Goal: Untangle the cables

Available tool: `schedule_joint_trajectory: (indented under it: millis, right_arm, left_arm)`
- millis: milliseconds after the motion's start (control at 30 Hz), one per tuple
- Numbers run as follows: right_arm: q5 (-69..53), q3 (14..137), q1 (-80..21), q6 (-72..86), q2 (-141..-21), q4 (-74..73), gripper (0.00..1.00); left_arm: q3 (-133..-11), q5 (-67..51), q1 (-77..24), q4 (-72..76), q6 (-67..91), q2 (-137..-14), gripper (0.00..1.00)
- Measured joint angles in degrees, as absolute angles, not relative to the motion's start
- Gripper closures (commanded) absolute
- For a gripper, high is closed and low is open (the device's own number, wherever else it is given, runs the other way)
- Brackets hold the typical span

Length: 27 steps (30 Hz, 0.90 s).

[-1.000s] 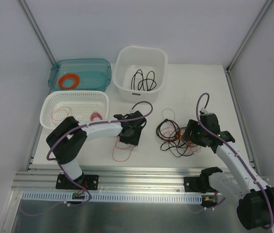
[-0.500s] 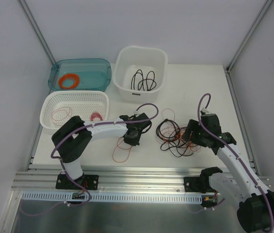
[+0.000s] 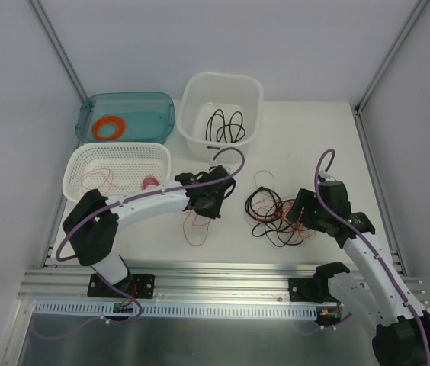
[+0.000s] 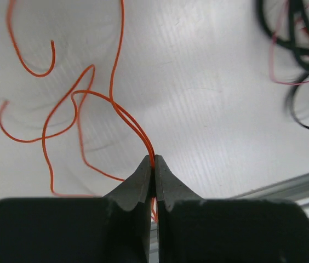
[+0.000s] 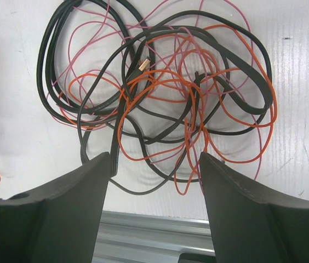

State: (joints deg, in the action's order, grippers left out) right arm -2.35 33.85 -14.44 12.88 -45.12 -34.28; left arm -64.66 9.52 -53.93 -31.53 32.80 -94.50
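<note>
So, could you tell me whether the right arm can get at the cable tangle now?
Probably yes: the right end effector is open directly above the cable tangle, with nothing between them.

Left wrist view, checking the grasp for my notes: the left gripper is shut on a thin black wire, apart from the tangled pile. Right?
No. The left gripper is shut on a thin orange wire, not a black one. The left wrist view shows it pinched between the closed fingers, apart from the tangled pile of black, pink and orange cables.
</note>
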Motion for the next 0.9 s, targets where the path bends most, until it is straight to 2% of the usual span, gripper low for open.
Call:
schedule_joint_trajectory:
  millis: [300,733,900]
  right_arm:
    - [-2.13,33.95,-14.44,12.88,-42.92,-35.94,0.30]
    - [-1.83,37.30,-14.44,12.45,-41.85,-38.00,0.22]
    - [-1.91,37.69,-14.44,11.73,-41.85,-38.11,0.21]
  left_arm:
    - [-77.01,9.54,-51.16,-35.18,30.26,-84.58,1.00]
    - [-106.39,5.98,-40.03,-41.19,23.99,-82.59,1.00]
    - [-107.46,4.95,-40.05,-40.58,22.33,-81.95,1.00]
